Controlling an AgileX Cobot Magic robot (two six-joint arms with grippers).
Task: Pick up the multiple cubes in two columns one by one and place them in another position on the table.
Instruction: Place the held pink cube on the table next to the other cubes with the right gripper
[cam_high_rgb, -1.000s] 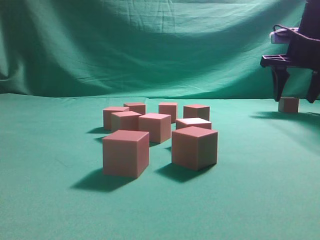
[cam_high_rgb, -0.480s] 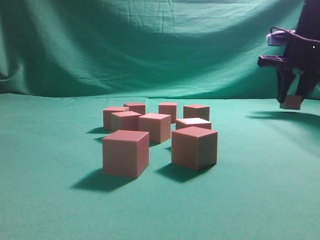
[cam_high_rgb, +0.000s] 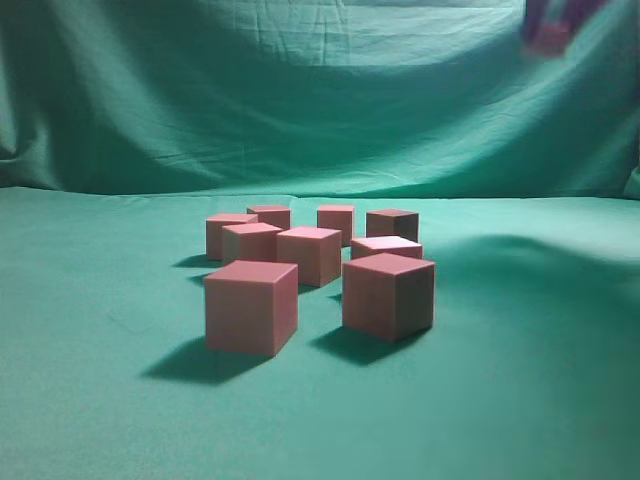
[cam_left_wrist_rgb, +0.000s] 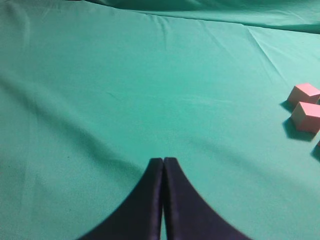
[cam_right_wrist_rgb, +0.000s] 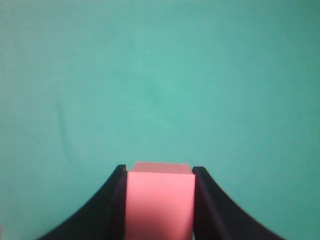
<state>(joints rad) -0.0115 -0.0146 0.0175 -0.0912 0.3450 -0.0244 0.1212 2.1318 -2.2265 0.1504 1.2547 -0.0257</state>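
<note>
Several pinkish-red cubes (cam_high_rgb: 310, 255) stand in two loose columns mid-table on the green cloth table (cam_high_rgb: 120, 400). My right gripper (cam_right_wrist_rgb: 159, 172) is shut on one cube (cam_right_wrist_rgb: 160, 202), held well above the cloth; in the exterior view it is a blurred cube (cam_high_rgb: 548, 38) at the top right edge with the gripper barely in frame. My left gripper (cam_left_wrist_rgb: 163, 160) is shut with nothing in it, low over bare cloth. Two cubes (cam_left_wrist_rgb: 305, 116) lie at the right edge of the left wrist view.
The draped green backdrop (cam_high_rgb: 300, 90) rises behind the table. Green cloth runs in front of, left of and right of the cube group; a soft shadow (cam_high_rgb: 520, 260) falls on the cloth at the right.
My right gripper closed on the lone cube at the far right and lifted it up and leftward, almost out of the exterior view's top. The grouped cubes have not moved.
</note>
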